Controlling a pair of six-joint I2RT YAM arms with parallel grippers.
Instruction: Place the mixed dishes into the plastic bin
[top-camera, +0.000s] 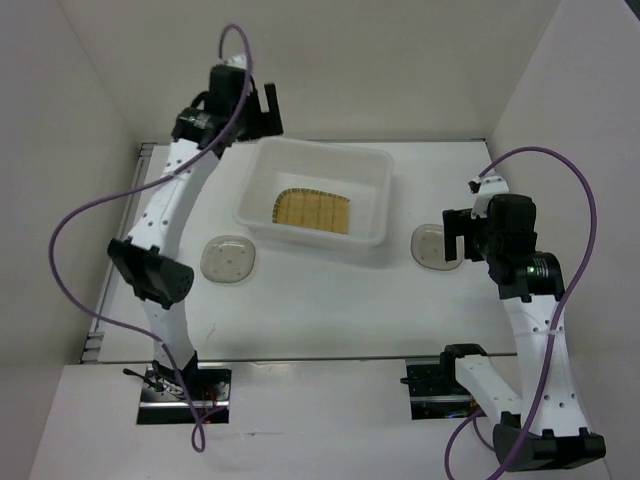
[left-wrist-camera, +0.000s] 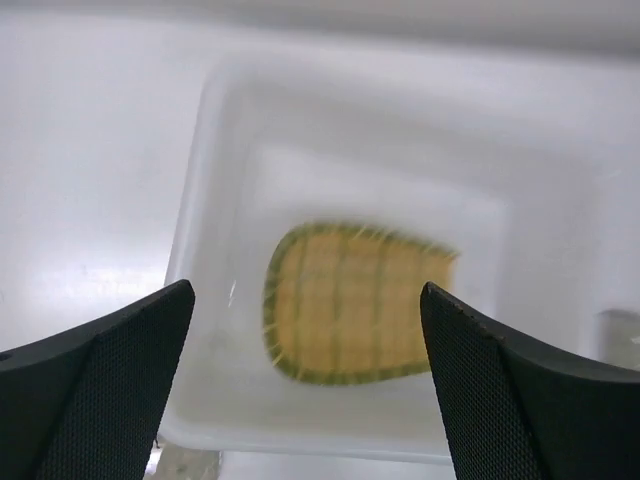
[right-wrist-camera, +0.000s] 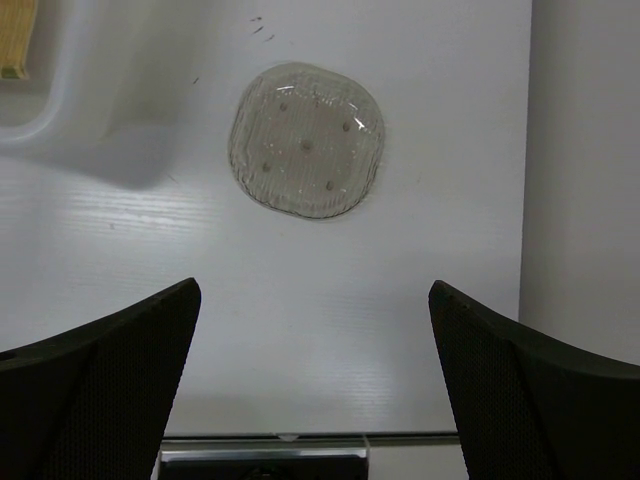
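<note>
White tabletop (top-camera: 330, 310) carries one saucer (top-camera: 229, 259) at centre left of the top view. The left gripper (left-wrist-camera: 305, 288), fingers spread, hangs above the plastic bin (top-camera: 262, 190), where the yellow plate (top-camera: 312, 210) lies. Only the right wrist view fully shows the second saucer (right-wrist-camera: 306, 140), in the upper centre of the frame, apart from the spread right gripper (right-wrist-camera: 313, 290).

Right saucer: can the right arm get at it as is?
Likely yes. The right arm hovers over the saucer, jaws open, nothing lying between; the bin sits apart to one side.
</note>
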